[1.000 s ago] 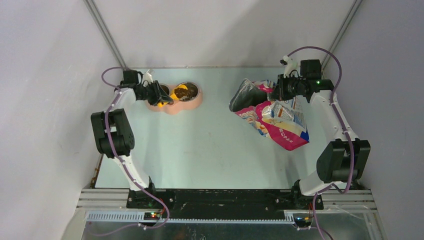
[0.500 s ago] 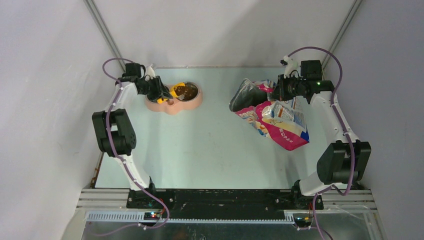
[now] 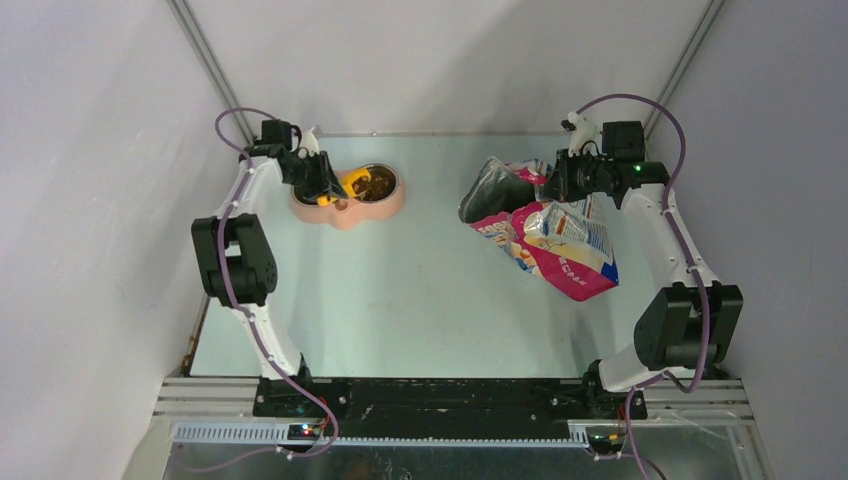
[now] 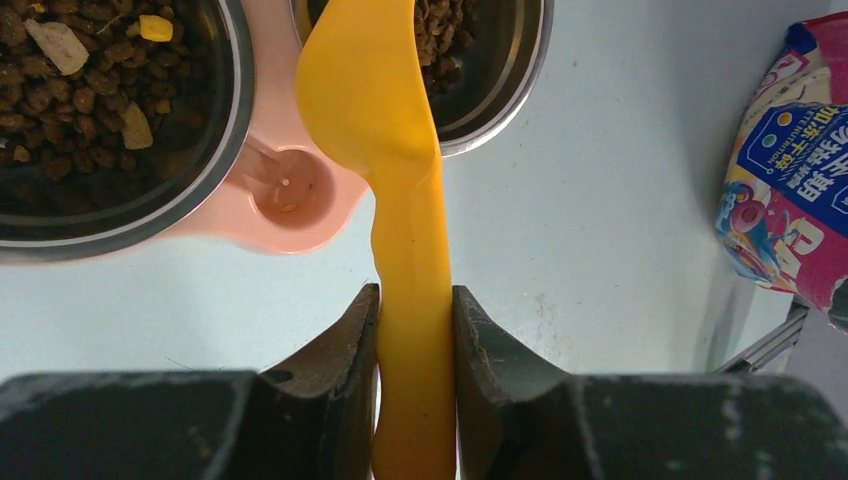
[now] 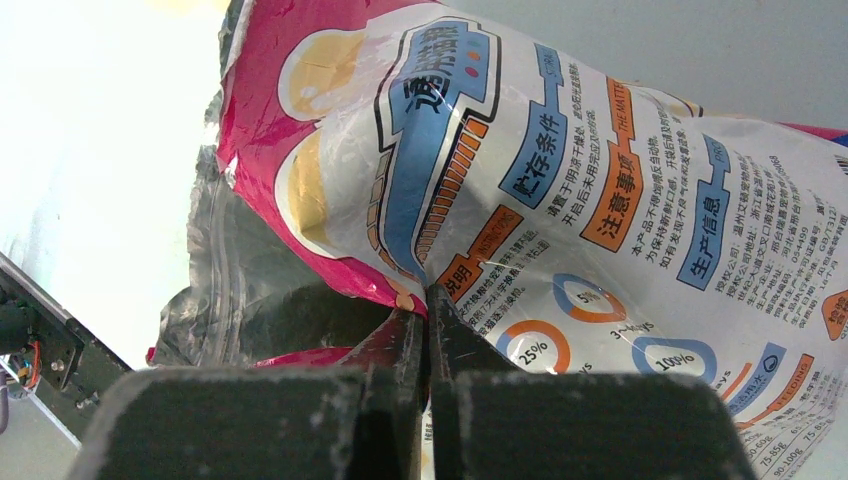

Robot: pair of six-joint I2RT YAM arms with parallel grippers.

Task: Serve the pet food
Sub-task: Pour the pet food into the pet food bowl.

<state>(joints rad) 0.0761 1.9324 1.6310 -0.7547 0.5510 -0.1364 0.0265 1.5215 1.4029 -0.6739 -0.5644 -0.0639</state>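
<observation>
My left gripper [image 4: 415, 300] is shut on the handle of the orange scoop [image 4: 370, 90]. The scoop's head hangs over the rim of the right steel bowl [image 4: 500, 90] of the pink feeder [image 4: 290, 190]. Only the scoop's smooth back shows, so its inside is hidden. Brown pet food kibble [image 4: 80, 100] lies in both bowls. From above, the left gripper [image 3: 325, 188] and scoop [image 3: 352, 182] are at the feeder [image 3: 385, 208]. My right gripper [image 5: 428, 300] is shut on the top edge of the pet food bag [image 5: 560, 150], whose mouth gapes open toward the left [image 3: 490, 185].
The bag [image 3: 560, 245] lies slanted at the right of the table, its bottom toward the near right. The feeder stands at the far left, close to the back wall. A metal frame rail [image 3: 205, 55] runs down the left corner.
My left gripper has turned a little, keeping the scoop's head at the right bowl. The right arm and bag have stayed put.
</observation>
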